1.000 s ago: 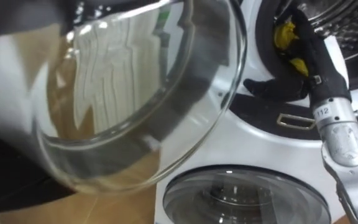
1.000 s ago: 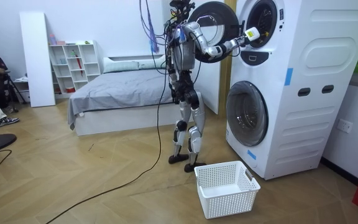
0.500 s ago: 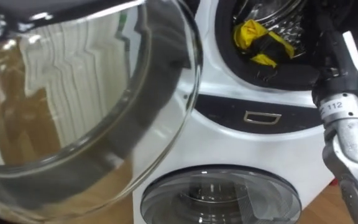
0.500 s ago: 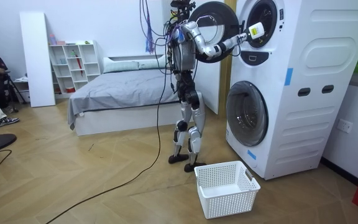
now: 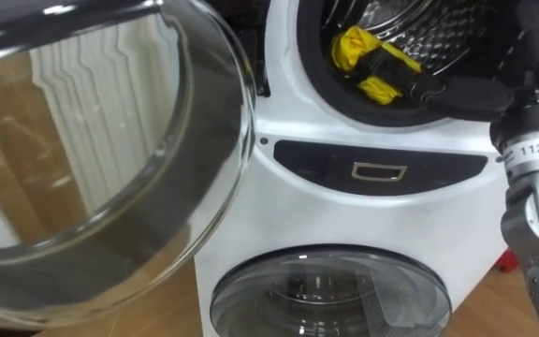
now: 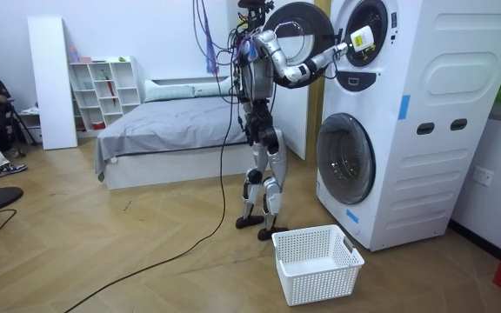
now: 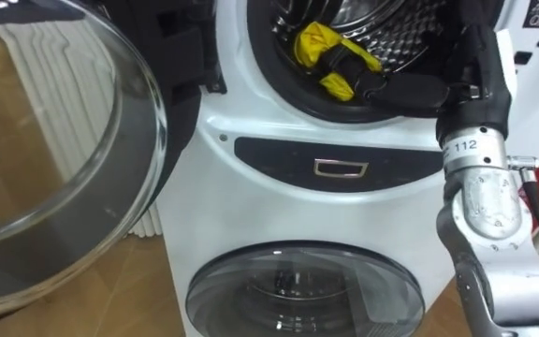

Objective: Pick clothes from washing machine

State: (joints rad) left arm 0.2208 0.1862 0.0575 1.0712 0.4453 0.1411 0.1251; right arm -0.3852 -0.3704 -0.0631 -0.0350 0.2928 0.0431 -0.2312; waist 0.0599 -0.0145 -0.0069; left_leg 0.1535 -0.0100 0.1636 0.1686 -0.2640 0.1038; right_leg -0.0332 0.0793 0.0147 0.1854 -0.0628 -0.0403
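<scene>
A yellow cloth (image 5: pixel 349 47) (image 7: pixel 312 42) lies at the front of the upper washing machine's drum (image 5: pixel 419 23). My right hand (image 5: pixel 471 94) (image 7: pixel 429 92) in its black glove reaches in over the drum's lower rim from the right. Its open fingers (image 7: pixel 349 64) reach toward the cloth's right end. The machine's round glass door (image 5: pixel 110 159) (image 7: pixel 54 140) hangs open on the left, close to my head. In the room view I stand upright before the stacked machines (image 6: pixel 407 113), right arm raised to the upper opening (image 6: pixel 365 30).
A second machine with a shut glass door (image 5: pixel 330 295) sits below the upper one. A white laundry basket (image 6: pixel 316 261) stands on the wooden floor by my feet. A bed (image 6: pixel 163 130) and a white shelf (image 6: pixel 103 87) are behind me.
My right hand has swung from upright at the drum's right rim leftward toward the yellow cloth. The eye views have shifted, bringing the drum opening further into sight.
</scene>
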